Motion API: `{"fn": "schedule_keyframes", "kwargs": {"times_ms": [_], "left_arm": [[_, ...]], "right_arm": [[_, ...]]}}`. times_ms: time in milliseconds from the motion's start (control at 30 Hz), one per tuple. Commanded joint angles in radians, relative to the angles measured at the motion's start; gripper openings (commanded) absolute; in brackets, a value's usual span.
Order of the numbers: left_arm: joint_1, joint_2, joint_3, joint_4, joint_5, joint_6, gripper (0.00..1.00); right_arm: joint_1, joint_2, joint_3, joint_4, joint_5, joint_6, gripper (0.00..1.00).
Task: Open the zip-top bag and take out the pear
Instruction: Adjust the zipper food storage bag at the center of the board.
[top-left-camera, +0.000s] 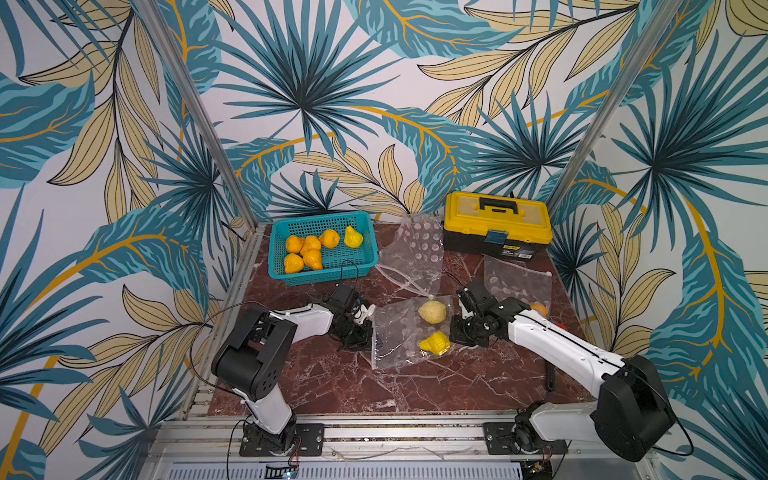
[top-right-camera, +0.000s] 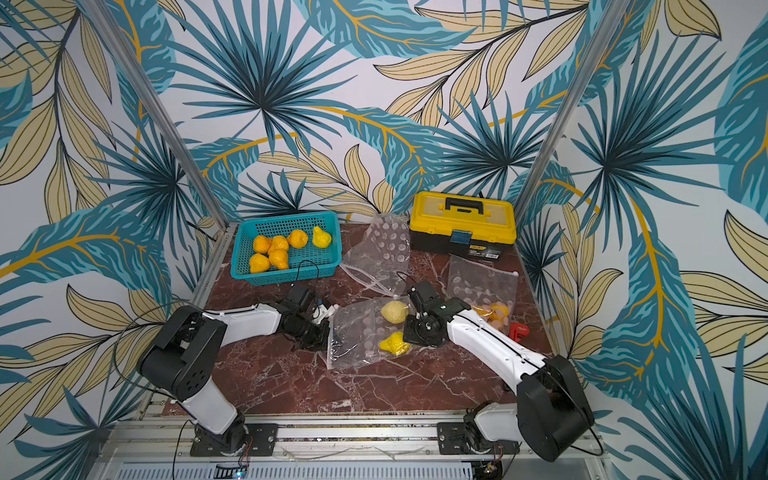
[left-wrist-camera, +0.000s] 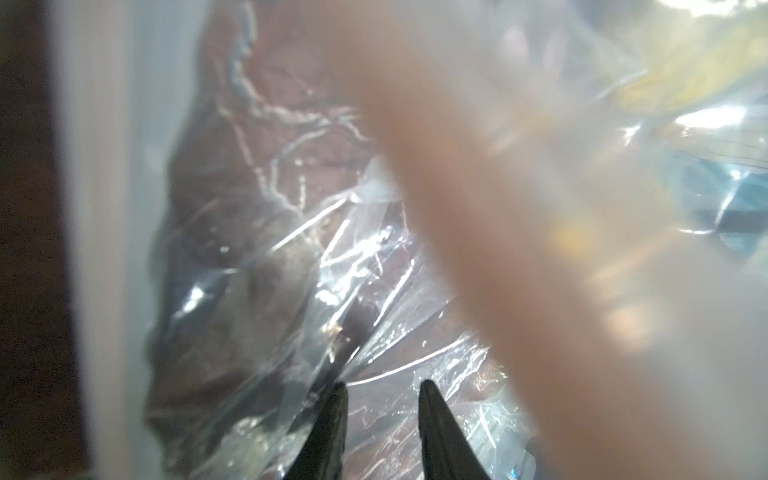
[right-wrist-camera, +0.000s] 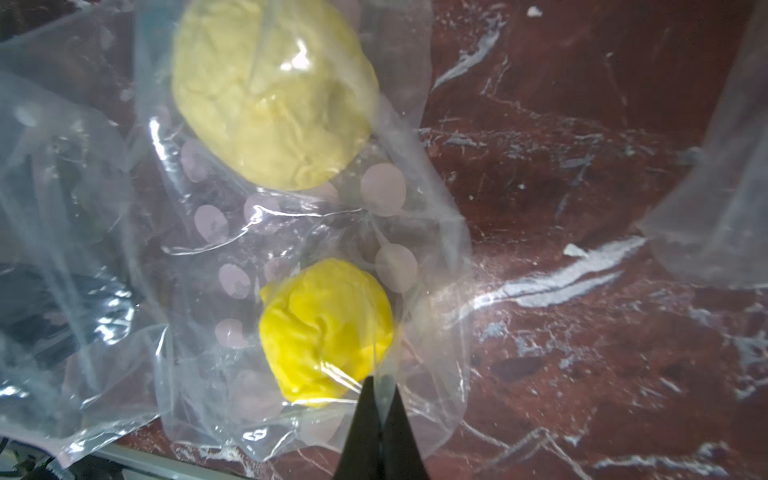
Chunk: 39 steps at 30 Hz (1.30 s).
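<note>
A blurred pale band covers much of the left wrist view, hiding most of the zip-top bag (left-wrist-camera: 340, 257). In both top views the bag (top-left-camera: 399, 332) lies flat mid-table between two low, outstretched arms. The left gripper (left-wrist-camera: 380, 384) sits at the bag's edge, jaws slightly apart with film between them; whether it grips is unclear. The right gripper (right-wrist-camera: 380, 380) is closed, pinching plastic beside the bright yellow pear (right-wrist-camera: 328, 332), which lies inside the bag near a paler, rounder fruit.
</note>
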Motion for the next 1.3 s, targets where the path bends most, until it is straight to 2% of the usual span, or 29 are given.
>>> {"fn": "schedule_keyframes", "kwargs": {"times_ms": [0, 133, 267, 467, 567, 600, 700, 767, 900, 1033, 1267], "left_arm": [[0.002, 0.11, -0.076, 0.024, -0.129, -0.032, 0.31], [0.018, 0.136, -0.085, 0.039, -0.128, -0.031, 0.3], [0.034, 0.132, -0.094, 0.037, -0.131, -0.023, 0.3], [0.04, 0.101, -0.099, 0.038, -0.127, -0.034, 0.31], [0.04, 0.058, -0.101, 0.037, -0.11, -0.048, 0.34], [0.04, 0.042, -0.098, 0.037, -0.1, -0.052, 0.36], [0.032, -0.007, -0.081, 0.025, -0.076, -0.071, 0.42], [0.021, -0.04, -0.061, 0.001, -0.073, -0.075, 0.45], [-0.002, -0.088, -0.015, -0.036, -0.076, -0.087, 0.49], [-0.021, -0.101, 0.016, -0.048, -0.07, -0.101, 0.52], [-0.056, -0.128, 0.052, -0.062, -0.08, -0.118, 0.54]], "right_arm": [[0.003, -0.088, 0.077, -0.136, 0.04, -0.018, 0.0], [0.008, -0.163, 0.117, -0.227, 0.044, -0.03, 0.0], [0.008, -0.196, 0.083, -0.241, 0.031, -0.032, 0.0], [0.007, -0.134, 0.012, -0.27, -0.018, -0.039, 0.0], [0.008, -0.101, 0.021, -0.34, 0.034, -0.038, 0.0], [0.009, -0.099, 0.042, -0.37, 0.082, -0.031, 0.03], [0.019, -0.1, 0.143, -0.452, 0.217, -0.008, 0.25], [0.041, -0.102, 0.212, -0.478, 0.27, 0.004, 0.31], [0.085, -0.096, 0.244, -0.373, 0.217, 0.022, 0.32], [0.097, -0.006, 0.208, -0.254, 0.119, 0.026, 0.32], [0.102, 0.128, 0.111, -0.057, 0.212, 0.073, 0.27]]}}
